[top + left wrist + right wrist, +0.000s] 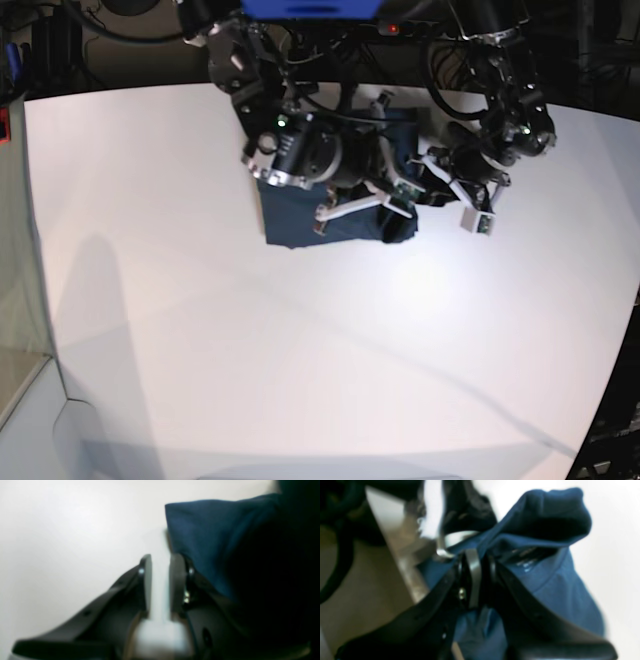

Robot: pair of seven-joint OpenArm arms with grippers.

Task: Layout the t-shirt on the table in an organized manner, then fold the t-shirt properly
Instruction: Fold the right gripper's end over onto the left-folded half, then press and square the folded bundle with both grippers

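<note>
The dark navy t-shirt (300, 215) lies bunched at the far middle of the white table (300, 360), under both arms. My right gripper (480, 555) is shut on a fold of the t-shirt (557, 590) near the neck. The white neck label (526, 563) shows just right of its fingers. My left gripper (161, 557) hovers low over the table (62, 542), its jaws a narrow gap apart with only bare white between them. An edge of the t-shirt (205, 535) lies against the outside of its right-hand finger (177, 580). In the base view both grippers meet at the shirt's right end.
The table's edge (402, 562) and tan floor (365, 592) show at the left of the right wrist view. Dark cables and arm mounts (330, 15) crowd the back edge. White table top spreads in front of the shirt and to both sides.
</note>
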